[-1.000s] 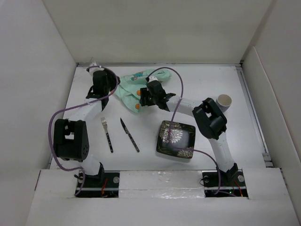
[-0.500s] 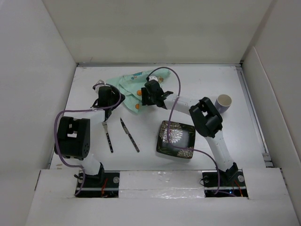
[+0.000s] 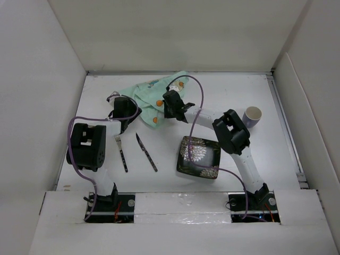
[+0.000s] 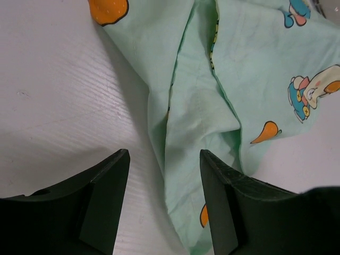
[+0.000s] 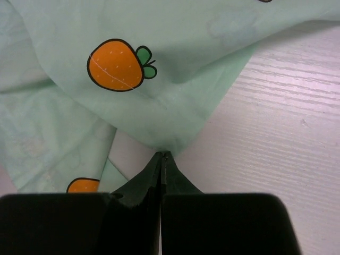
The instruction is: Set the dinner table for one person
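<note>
A wide white bench (image 3: pixel 228 90), rigid, flat and fixed between white walls (image 3: pixel 42 64), fills the overhead view. At its far middle lies a crumpled mint-green cloth mat (image 3: pixel 151 94) printed with oranges and cartoon figures. It looks light, limp and prone to bunching, so it is probably best taken by an edge or corner. The right claw (image 5: pixel 162 158) is closed, pinching the mat's hem. The left claw (image 4: pixel 164 199) is partly open, straddling a folded edge and gripping nothing. Nearer the arms lie a fork (image 3: pixel 121 152), a knife (image 3: pixel 146 152) and a dark flowered plate (image 3: pixel 198 157); a cup (image 3: pixel 253 115) stands at the right.
</note>
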Robot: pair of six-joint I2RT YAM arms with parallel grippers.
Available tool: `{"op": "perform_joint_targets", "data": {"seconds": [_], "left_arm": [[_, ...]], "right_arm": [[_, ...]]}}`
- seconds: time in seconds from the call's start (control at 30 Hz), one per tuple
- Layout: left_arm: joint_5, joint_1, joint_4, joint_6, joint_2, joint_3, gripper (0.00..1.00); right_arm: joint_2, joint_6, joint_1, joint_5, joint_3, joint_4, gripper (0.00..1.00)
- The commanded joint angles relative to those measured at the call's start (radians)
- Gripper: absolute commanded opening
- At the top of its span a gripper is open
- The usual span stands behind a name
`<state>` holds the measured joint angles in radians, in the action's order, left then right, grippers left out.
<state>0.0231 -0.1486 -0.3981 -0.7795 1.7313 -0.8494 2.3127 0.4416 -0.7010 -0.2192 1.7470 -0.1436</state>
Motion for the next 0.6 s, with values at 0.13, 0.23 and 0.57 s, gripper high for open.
{"op": "perform_joint_targets", "data": {"seconds": [0.13,0.23,0.57], "left_arm": [[0.064,0.006,-0.056,-0.027,-0.042,0.001,0.52],[0.075,0.006,-0.019,-0.033,-0.021,-0.026,0.51],[0.124,0.006,-0.031,-0.056,-0.075,0.004,0.45]], "right_arm": [[-0.217,-0.066,0.018,-0.143,-0.162,0.130,0.00],[-0.286,-0.081,0.038,-0.167,-0.216,0.131,0.00],[-0.115,-0.179,0.023,0.006,-0.006,0.003,0.52]]}}
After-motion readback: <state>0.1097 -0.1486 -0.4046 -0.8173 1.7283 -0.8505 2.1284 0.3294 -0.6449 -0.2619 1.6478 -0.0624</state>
